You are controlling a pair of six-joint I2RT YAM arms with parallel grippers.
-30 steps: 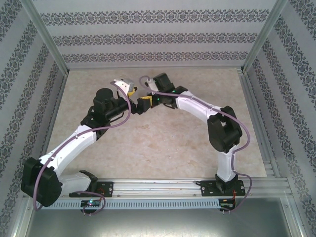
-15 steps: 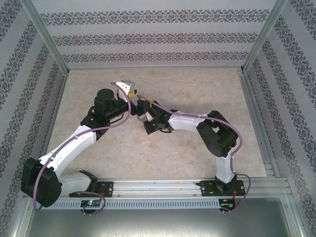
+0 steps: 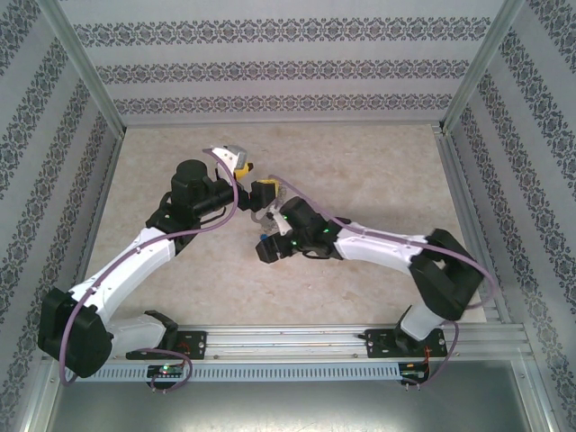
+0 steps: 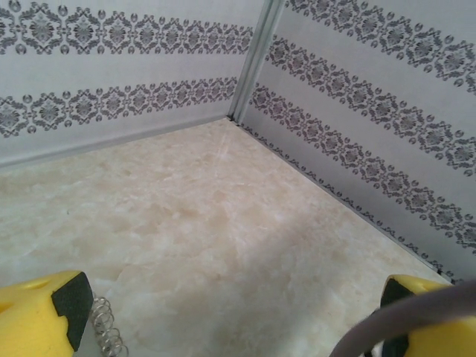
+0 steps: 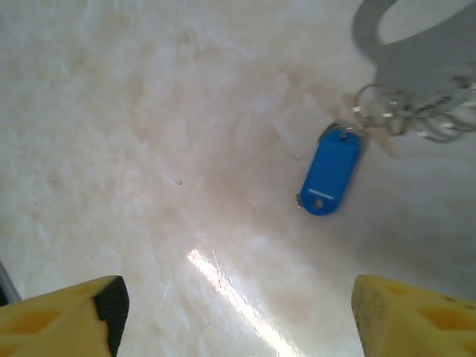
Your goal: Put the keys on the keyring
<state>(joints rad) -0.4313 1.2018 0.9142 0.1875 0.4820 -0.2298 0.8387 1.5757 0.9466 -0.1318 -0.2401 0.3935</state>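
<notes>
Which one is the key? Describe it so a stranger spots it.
Start at the middle of the marble table. Find the grey keyring; the key sits beside its wiry coils, the one bright blue oblong among grey metal.

Beige marbled table [image 3: 360,162], blue key [image 5: 331,171] on it

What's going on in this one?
Two arms are working to get a blue-headed key onto a grey keyring. The right gripper hovers open above the table, holding nothing. The key sits ahead of it, its top end meeting the keyring's wiry coils; whether it is threaded on cannot be told. The left gripper is open too, with some wire coil beside one finger.
</notes>
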